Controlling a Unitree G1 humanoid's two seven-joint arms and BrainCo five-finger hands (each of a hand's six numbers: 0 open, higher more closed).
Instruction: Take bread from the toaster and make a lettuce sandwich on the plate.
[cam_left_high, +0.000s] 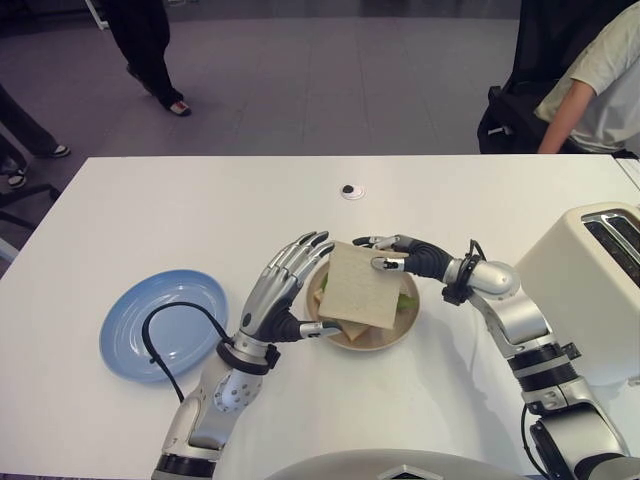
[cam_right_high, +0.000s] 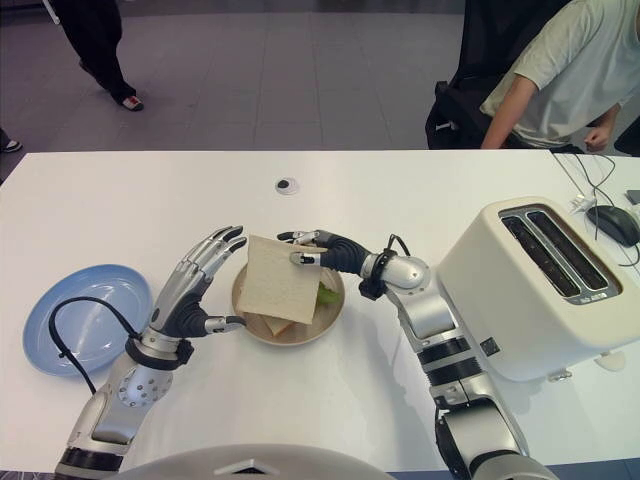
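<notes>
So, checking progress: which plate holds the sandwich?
The small round tan plate, carrying pale square bread and green lettuce; the larger light-blue plate lies left of it.

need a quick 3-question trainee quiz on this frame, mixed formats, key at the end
1. Which hand pinches the top bread slice? A) left hand B) right hand C) neither
2. True or false: that slice is over the blue plate.
3. Fill in: the green showing under the slice's right edge is ____.
Key: 1 B. 2 false, it is over the beige plate. 3 lettuce.
</notes>
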